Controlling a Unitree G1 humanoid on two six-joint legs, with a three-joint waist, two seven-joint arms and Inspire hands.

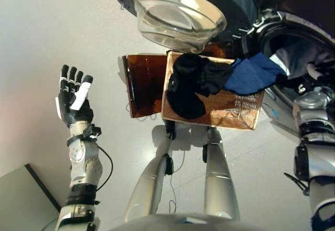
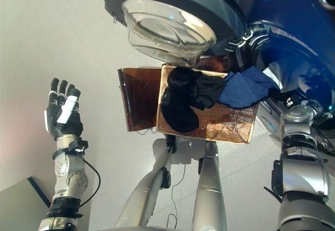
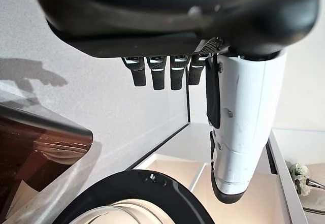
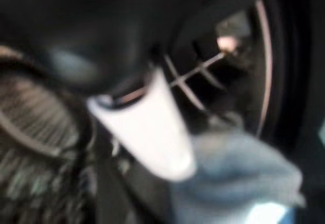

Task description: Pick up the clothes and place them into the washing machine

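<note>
Left hand (image 1: 73,101) was up on the robot's left, well clear of everything, fingers (image 3: 156,74) straight and relaxed, nothing in it. Right arm reached into the washing machine (image 2: 293,47) opening at right. The right hand (image 4: 144,127) was at the drum opening, too blurred in its own wrist view to read, so I couldn't tell whether it was gripping; pale blue cloth sat just beside its white-covered thumb.

A blue garment (image 1: 254,74) hung from the drum opening, over the rim, down onto the near corner of the brown basket (image 1: 230,116). A black garment (image 1: 191,87) lay heaped in the basket, touching the blue one. The machine's round glass door (image 1: 178,13) stood open above the basket. A glossy, see-through brown stand showed just left of the basket.
</note>
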